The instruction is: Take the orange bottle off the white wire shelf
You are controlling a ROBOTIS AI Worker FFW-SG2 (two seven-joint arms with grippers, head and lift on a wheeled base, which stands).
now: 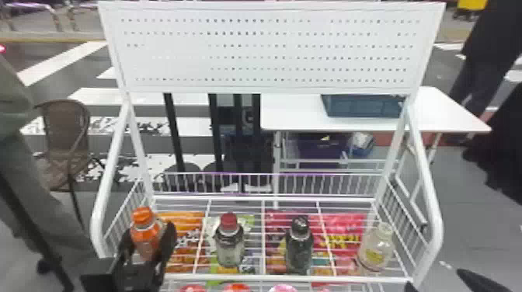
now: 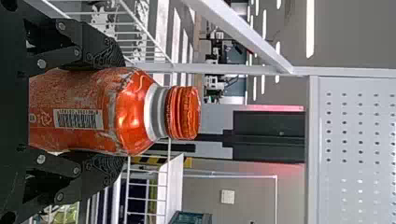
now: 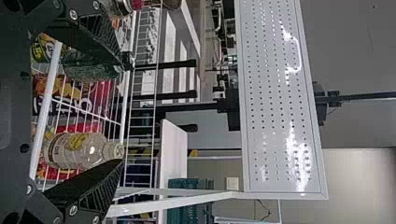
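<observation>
Orange bottle [image 1: 145, 236] — between left fingers [image 1: 168, 237] (black)

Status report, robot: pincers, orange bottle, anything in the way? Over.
Left pincer closed around orange bottle; lift unclear. Right pincer open, empty. Red-capped bottle stands apart, not blocking.

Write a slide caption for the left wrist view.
Left gripper clasping the orange bottle by its sides, cap uncovered, with a white pegboard beyond.

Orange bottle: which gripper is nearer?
Left. The left gripper has its jaws against both sides of the orange bottle; the right gripper, jaws apart, is by the right front corner of the shelf.
</observation>
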